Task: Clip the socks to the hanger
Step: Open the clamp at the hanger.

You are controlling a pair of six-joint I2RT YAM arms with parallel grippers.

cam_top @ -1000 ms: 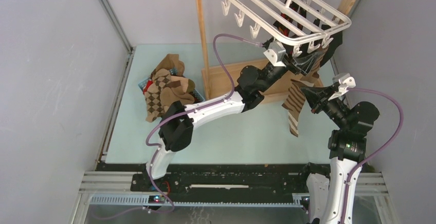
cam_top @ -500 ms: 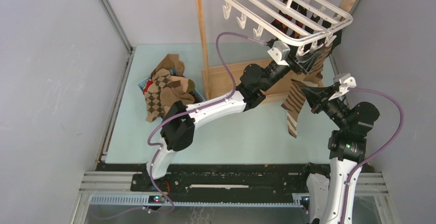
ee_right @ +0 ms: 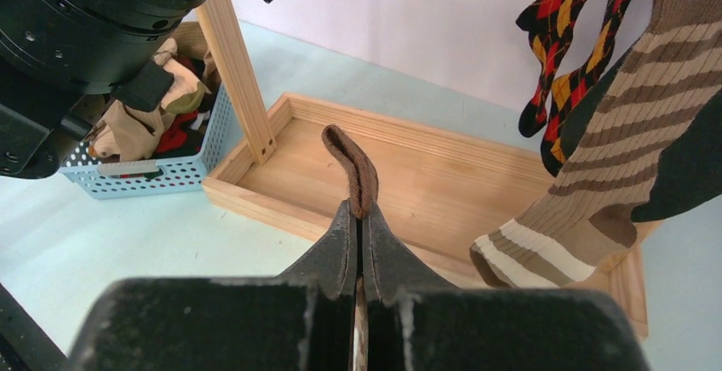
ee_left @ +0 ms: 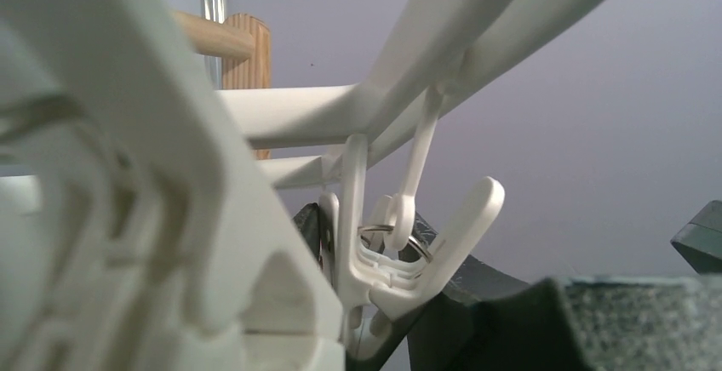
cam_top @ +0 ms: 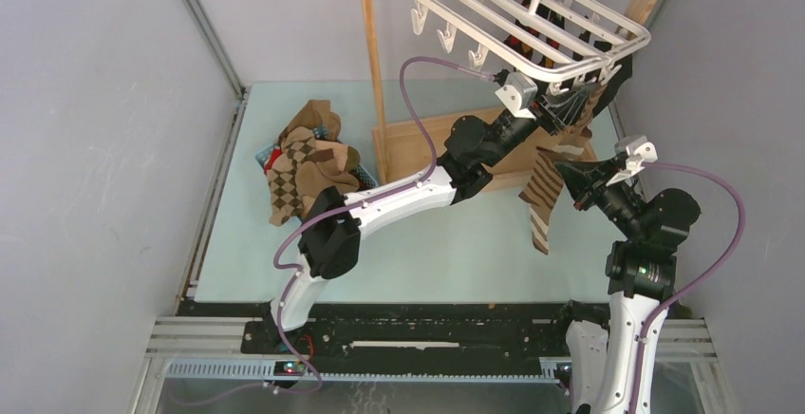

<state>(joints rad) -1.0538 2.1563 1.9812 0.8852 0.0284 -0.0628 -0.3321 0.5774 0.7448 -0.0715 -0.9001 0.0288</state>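
Note:
The white hanger (cam_top: 494, 15) hangs by its hook from the wooden rail. My left gripper (cam_top: 562, 103) is up at its near right edge. In the left wrist view my left gripper (ee_left: 400, 277) has its dark fingers (ee_left: 498, 303) against both handles of one white clip (ee_left: 387, 260), closing on it. My right gripper (cam_top: 567, 175) is shut on a brown-and-tan striped sock (cam_top: 541, 200), which dangles below the hanger. Its brown cuff (ee_right: 353, 162) sticks out past my right gripper (ee_right: 359, 218). A red-orange-black argyle sock (ee_right: 579, 39), a striped tan sock (ee_right: 613, 133) and a black sock (ee_right: 694, 167) hang from clips.
The wooden stand has a post (cam_top: 372, 72) and a base tray (cam_top: 427, 139) under the hanger. A small blue basket (cam_top: 264, 158) at the left holds a pile of brown and tan socks (cam_top: 308, 162). Grey walls close in on both sides.
My left gripper has partly closed at the hanger's near edge. My right gripper and the striped sock have stayed in place.

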